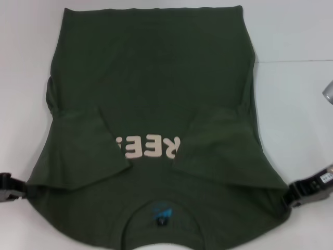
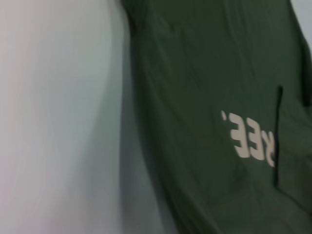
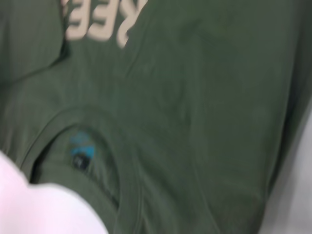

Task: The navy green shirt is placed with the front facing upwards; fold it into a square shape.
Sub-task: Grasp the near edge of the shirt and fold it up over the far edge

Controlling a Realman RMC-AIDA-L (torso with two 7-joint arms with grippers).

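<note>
Olive navy green shirt [image 1: 151,88] flat on white bench [image 1: 291,104], sleeves folded in, collar nearest robot. Left gripper [image 1: 11,187] and right gripper [image 1: 309,190] flank shoulder corners; both closed on the cloth.

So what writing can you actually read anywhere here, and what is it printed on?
"REE!": cream letters on the chest of the navy green shirt, upside down in the head view; both folded-in sleeves cover the ends of the word.
Blue print and small black tag inside the collar: too blurred to read.
White label on the right gripper: too small to read.
</note>
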